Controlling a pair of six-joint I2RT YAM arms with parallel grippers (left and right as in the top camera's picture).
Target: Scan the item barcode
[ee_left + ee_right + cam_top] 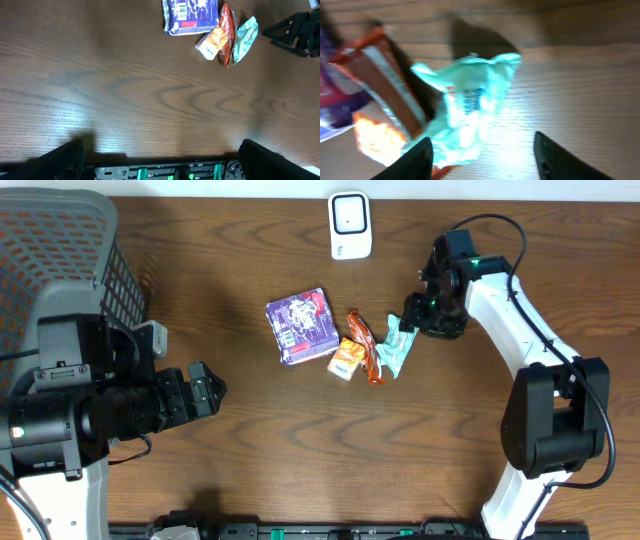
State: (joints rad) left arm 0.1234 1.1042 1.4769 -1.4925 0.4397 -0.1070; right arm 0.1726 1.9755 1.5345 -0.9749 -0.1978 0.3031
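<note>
Dark fingertips (417,160) of the right gripper (482,155) were seen closest to the lens in the right wrist view, spread apart and pinching nothing. Just beyond and partly between them, a crumpled teal packet (470,107) was found lying on the wooden table (580,100). It was blurred, and a dark mark at its middle could not be read. One fingertip overlapped the packet's edge, though whether contact was made could not be told; the other was seen clear of it.

Against the packet's other side a long red-orange sachet (365,345) was laid, with a small orange packet (345,361) just beside that. A purple packet (302,327) was placed next in the row, a barcode showing on it in the left wrist view. A white scanner (350,225) was set at the table's far edge, well apart from the cluster.

At the opposite side, the left gripper (205,390) was held over bare wood with its jaws spread wide and nothing between them. It was well apart from the packets, and a grey mesh basket (60,240) was seen close to its arm.
</note>
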